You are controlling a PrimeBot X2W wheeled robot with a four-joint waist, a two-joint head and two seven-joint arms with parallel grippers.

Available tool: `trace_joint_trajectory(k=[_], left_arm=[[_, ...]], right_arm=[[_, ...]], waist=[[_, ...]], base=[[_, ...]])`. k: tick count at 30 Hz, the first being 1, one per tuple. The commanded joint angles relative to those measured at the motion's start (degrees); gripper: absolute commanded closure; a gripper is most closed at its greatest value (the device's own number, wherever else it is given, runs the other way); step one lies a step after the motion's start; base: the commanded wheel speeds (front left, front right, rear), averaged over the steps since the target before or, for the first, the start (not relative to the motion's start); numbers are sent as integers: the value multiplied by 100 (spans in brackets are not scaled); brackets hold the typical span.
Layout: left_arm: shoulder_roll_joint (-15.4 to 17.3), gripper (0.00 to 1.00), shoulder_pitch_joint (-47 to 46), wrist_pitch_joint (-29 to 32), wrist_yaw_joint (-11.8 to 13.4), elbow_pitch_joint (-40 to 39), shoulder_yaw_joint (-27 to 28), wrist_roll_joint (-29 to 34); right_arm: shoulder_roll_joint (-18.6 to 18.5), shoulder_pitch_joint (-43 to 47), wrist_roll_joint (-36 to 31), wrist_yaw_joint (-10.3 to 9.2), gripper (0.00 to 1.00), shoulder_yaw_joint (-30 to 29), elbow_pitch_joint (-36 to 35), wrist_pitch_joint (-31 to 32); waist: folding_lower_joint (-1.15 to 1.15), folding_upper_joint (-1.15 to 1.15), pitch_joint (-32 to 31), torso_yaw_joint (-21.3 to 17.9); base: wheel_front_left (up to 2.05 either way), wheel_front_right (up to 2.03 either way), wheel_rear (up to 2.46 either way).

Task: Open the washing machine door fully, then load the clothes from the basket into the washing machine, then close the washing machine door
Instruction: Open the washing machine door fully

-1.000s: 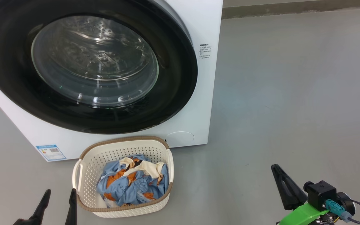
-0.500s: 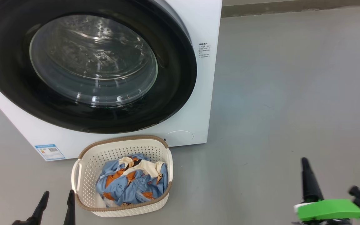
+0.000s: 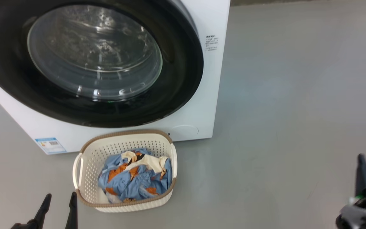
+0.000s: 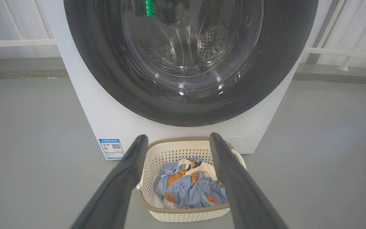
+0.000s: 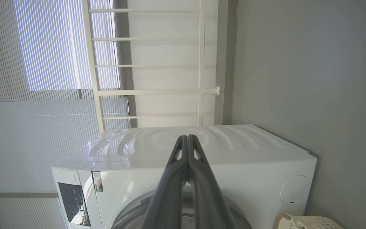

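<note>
**Operator:** Where do my hands stand?

**Spotter:** Your left hand (image 3: 60, 194) is spread wide with nothing in it. It sits low at the near left, just beside the basket's (image 3: 125, 133) near-left corner and not touching it. Along your left wrist view, the basket shows past the two fingertips. Your right hand (image 3: 361, 157) has its fingers pressed flat together, and they hold nothing. It hangs over bare floor (image 3: 281, 111) at the near right, well apart from the basket. Your right wrist view is rolled on its side, and there the fingers point toward the washer (image 3: 211, 95).

**Operator:** And the door, the clothes?

**Spotter:** The door (image 3: 183, 63) looks shut against the washer's front, and you can see the steel drum through its glass. Neither of your hands is touching it. The clothes (image 3: 135, 178) lie bunched in the basket, blue and orange with a cream part on top. The basket stands on the floor just in front of the washer, under the door's lower edge. A blue label (image 3: 49, 144) is on the washer's front, to the left of the basket.
</note>
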Motion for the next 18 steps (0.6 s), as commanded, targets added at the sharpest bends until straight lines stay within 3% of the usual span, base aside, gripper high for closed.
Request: trace_joint_trajectory(k=[1,10,18], left_arm=[[72,0,-224,-38,-2,-130,156,-59],[72,0,-416,-38,-54,-146,77,-58],[72,0,-695,-38,-122,-343,8,89]], right_arm=[[-136,-352,305,52,100,-157,-110,367],[-493,-1116,817,52,100,-1001,372,2105],[-771,-2060,614,52,100,-880,690,3230]], waist=[[0,0,159,50],[0,0,857,36],[0,0,1771,19]], base=[[0,0,0],[0,0,0],[0,0,0]])
